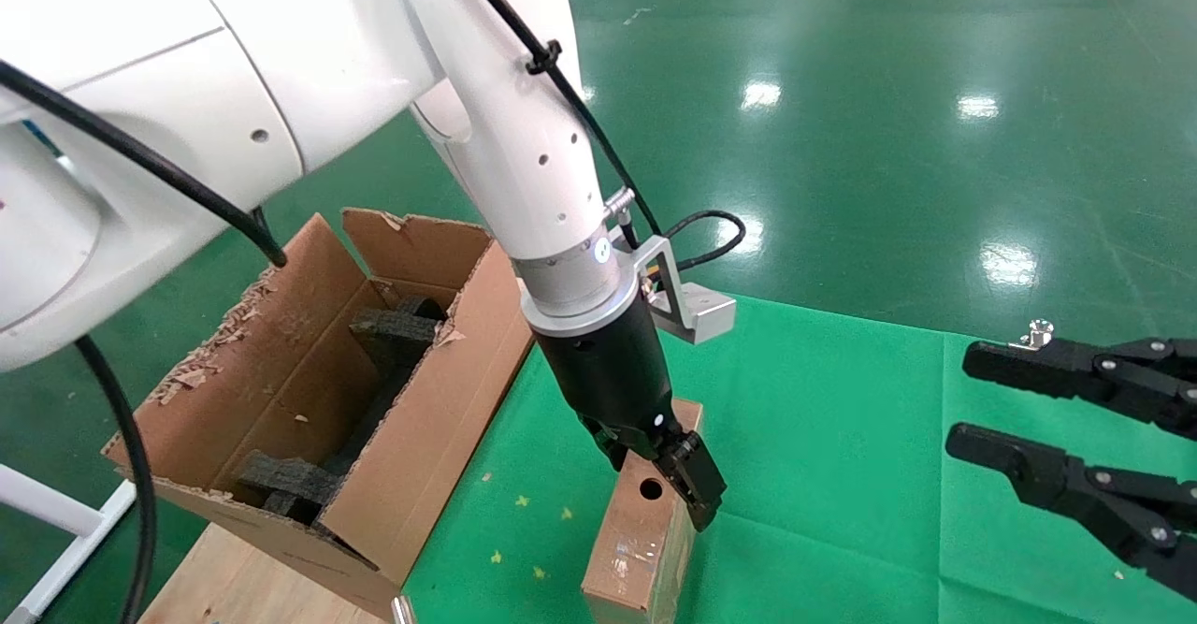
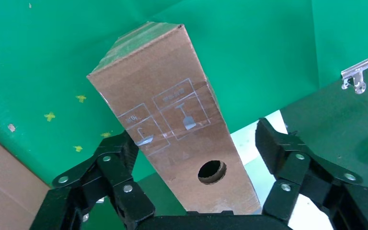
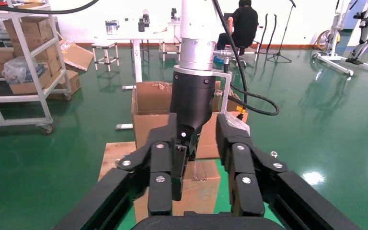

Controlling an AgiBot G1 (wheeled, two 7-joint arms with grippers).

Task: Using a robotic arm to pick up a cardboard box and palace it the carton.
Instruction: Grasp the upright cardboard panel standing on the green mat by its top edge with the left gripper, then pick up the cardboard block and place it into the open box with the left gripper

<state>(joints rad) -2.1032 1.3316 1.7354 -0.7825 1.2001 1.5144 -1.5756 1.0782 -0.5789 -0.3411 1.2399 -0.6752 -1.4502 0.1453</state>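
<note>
The small brown cardboard box (image 1: 636,540) stands on a narrow side on the green cloth, its round hole facing up. My left gripper (image 1: 659,474), on the white robotic arm (image 1: 524,156), is open and straddles the box's top end. In the left wrist view one finger (image 2: 117,153) sits against the box (image 2: 163,96) and the other finger (image 2: 273,141) stands apart from it. The large carton (image 1: 439,399) with torn flaps and dark foam blocks (image 1: 393,329) stands just to the left of the box. My right gripper (image 1: 963,399) is open and empty at the far right.
The carton rests on a wooden board (image 1: 243,577). A metal clip (image 1: 1038,332) sits at the cloth's edge near the right gripper. Shiny green floor lies beyond the table. The right wrist view shows a shelf rack (image 3: 24,62) and a seated person (image 3: 244,24) far off.
</note>
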